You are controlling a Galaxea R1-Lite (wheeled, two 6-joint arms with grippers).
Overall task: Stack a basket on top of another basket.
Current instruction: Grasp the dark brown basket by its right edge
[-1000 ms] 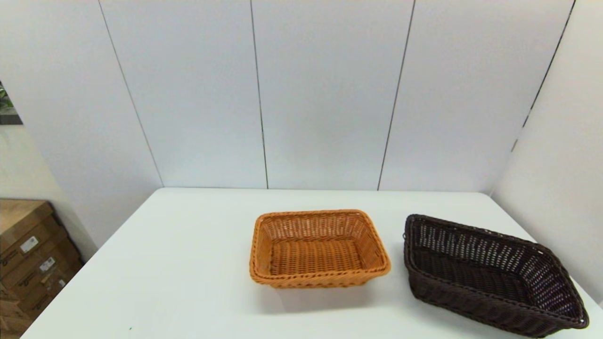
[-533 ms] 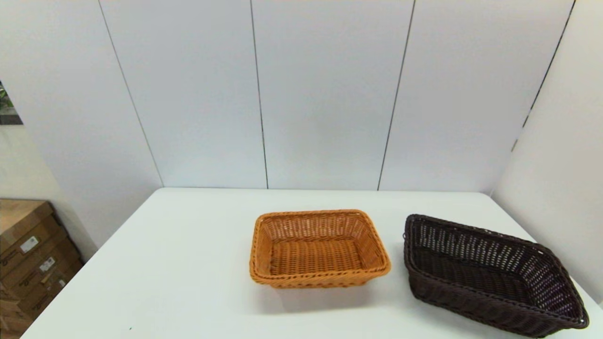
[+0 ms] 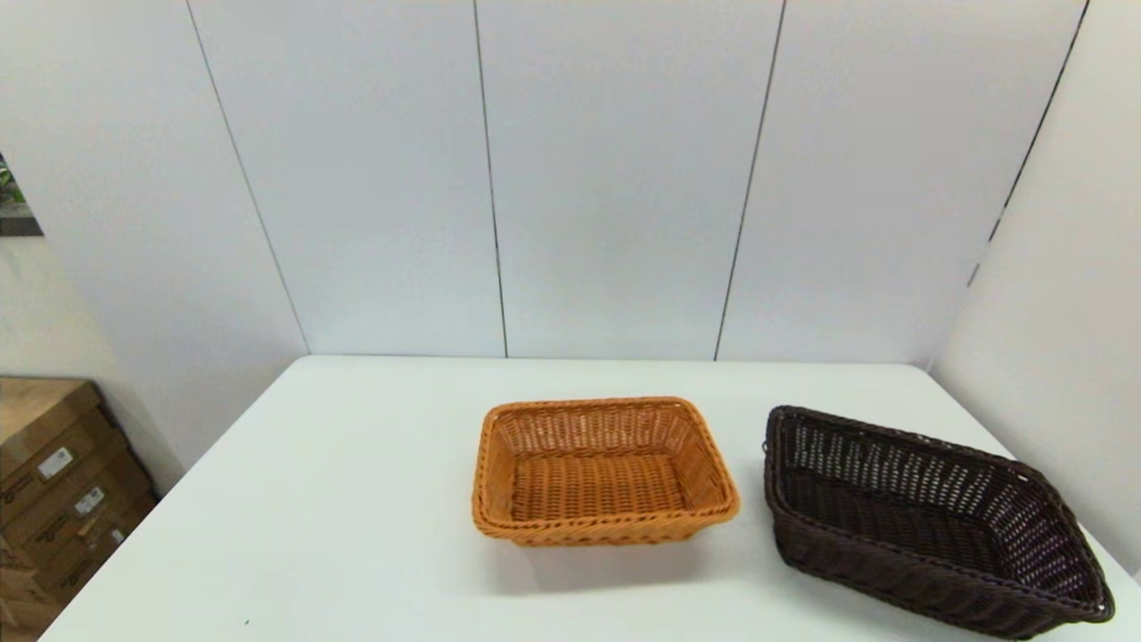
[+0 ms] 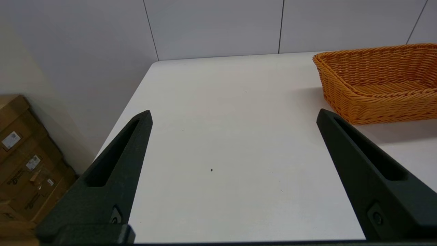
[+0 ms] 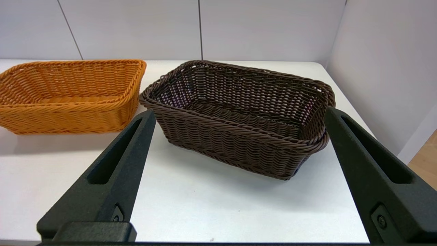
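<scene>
Two baskets apart on the white table: dark brown basket just right of the orange-tan basket, angled. Right tool spread wide, held off short of the dark brown basket. Left tool likewise released, left of the orange-tan basket.

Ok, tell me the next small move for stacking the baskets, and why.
Probably ease the right tool forward to the near rim of the dark brown rectangular wicker basket. It faces that basket, open and holding nothing, and the basket sits apart from the orange-tan rectangular wicker basket. The left tool hangs open over bare table.
</scene>
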